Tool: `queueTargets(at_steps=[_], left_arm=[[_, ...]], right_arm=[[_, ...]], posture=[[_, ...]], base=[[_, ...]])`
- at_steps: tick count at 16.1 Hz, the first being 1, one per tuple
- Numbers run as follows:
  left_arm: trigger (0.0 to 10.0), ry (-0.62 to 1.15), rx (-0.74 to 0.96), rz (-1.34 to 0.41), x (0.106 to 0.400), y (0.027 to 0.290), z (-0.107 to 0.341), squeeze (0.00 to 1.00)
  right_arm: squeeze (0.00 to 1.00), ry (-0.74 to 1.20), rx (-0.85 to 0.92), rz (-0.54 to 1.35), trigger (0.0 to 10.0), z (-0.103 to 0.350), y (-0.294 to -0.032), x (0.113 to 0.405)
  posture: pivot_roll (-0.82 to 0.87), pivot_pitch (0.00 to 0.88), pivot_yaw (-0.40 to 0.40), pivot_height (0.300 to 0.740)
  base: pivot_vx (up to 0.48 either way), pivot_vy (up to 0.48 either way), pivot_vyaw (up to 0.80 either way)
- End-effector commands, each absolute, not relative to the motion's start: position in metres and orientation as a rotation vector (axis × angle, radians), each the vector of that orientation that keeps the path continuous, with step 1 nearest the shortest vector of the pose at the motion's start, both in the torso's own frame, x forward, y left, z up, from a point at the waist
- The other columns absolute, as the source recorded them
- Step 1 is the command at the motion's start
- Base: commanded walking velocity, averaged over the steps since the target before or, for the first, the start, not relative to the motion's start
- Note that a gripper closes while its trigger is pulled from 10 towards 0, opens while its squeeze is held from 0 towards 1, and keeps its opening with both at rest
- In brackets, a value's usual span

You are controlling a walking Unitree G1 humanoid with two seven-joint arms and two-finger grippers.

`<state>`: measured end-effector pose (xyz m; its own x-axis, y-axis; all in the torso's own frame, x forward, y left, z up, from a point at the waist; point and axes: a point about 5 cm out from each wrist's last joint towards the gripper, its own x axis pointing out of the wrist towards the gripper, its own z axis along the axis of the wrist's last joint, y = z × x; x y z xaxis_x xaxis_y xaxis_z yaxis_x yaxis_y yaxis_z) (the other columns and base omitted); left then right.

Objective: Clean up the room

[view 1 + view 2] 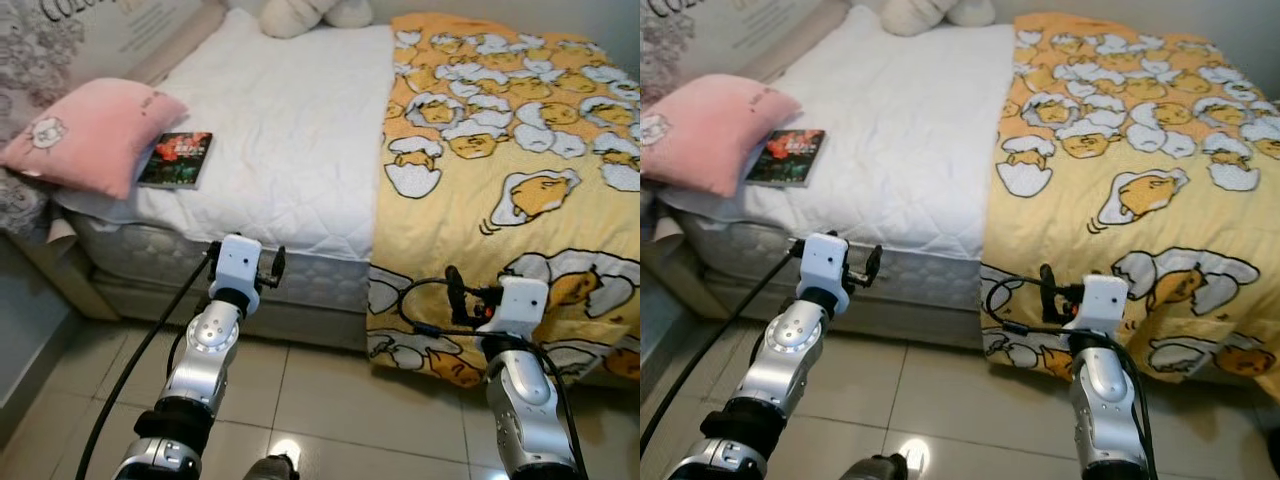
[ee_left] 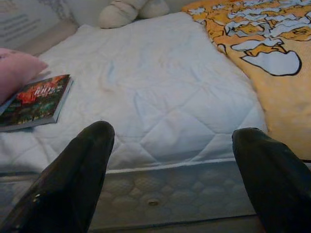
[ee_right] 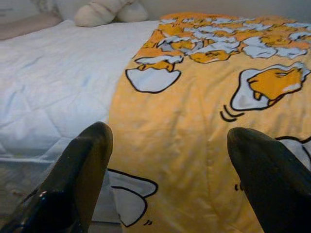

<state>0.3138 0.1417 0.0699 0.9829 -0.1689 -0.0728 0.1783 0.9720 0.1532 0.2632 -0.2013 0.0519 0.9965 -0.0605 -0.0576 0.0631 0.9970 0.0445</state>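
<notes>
**Operator:** Fingers on my left gripper are spread wide with nothing between them, facing the edge of the white quilted mattress. My right gripper is spread and empty too, facing the hanging edge of the yellow blanket printed with cartoon eggs.

**Colleague:** What needs tidying?

**Operator:** I see a thin paperback book with a dark cover and a red picture, lying flat on the mattress near its front left corner. One edge is just beside, maybe slightly under, the soft pink pillow with a small sheep-like print. The yellow blanket covers the bed's right half and drapes over the front edge towards the tiled floor.

**Colleague:** How does the book lie relative to the fingers?

**Operator:** Well apart. It sits up on the bed, left of my left gripper and beyond it. The right gripper is further still, near the blanket's edge.

**Colleague:** Any writing?

**Operator:** Whitish lettering on the cover, too blurred to read. The wall panel by the pillow has large letters starting "COLO", cut off.

**Colleague:** Anything else?

**Operator:** A cream plush toy at the head of the bed.
</notes>
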Motion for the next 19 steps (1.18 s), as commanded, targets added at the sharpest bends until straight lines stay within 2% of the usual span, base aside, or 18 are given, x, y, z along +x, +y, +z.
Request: queueTargets(at_steps=[1,2,3,7,8,18,19], left_arm=[[10.0,0.049,0.133,-0.187,0.319,0.139,0.075,1.0],[10.0,0.041,0.122,-0.169,0.325,0.14,0.079,1.0],[10.0,0.036,0.119,-0.149,0.329,0.142,0.082,0.0],[10.0,0.048,0.171,-0.148,0.333,0.145,0.082,0.0],[10.0,0.052,0.171,-0.147,0.333,0.146,0.082,0.0],[10.0,0.085,0.187,-0.15,0.335,0.147,0.075,0.0],[10.0,0.101,0.2,-0.136,0.336,0.147,0.074,0.0]], right_arm=[[0.0,0.076,0.052,-0.047,10.0,0.05,-0.199,0.264],[0.0,0.082,0.05,-0.036,10.0,0.05,-0.196,0.266],[0.0,0.079,0.044,-0.032,10.0,0.051,-0.194,0.269],[0.0,0.073,0.015,-0.024,10.0,0.055,-0.19,0.274],[1.0,0.068,0.034,-0.025,10.0,0.056,-0.19,0.274],[1.0,0.092,0.0,-0.042,10.0,0.052,-0.194,0.27],[0.35,0.105,-0.014,-0.044,10.0,0.05,-0.194,0.27]], posture=[[0.02,0.0,0.003,0.74],[0.02,0.0,0.002,0.74],[0.02,0.0,0.003,0.74],[0.02,0.0,0.008,0.74],[0.02,0.0,0.007,0.74],[0.02,0.0,0.005,0.74],[0.02,0.0,0.003,0.74]], base=[[0.0,0.0,0.0],[0.0,0.48,0.0],[0.0,0.48,0.0],[0.0,0.48,0.0],[0.0,0.48,0.0],[0.0,0.48,0.0],[0.0,0.0,0.0]])
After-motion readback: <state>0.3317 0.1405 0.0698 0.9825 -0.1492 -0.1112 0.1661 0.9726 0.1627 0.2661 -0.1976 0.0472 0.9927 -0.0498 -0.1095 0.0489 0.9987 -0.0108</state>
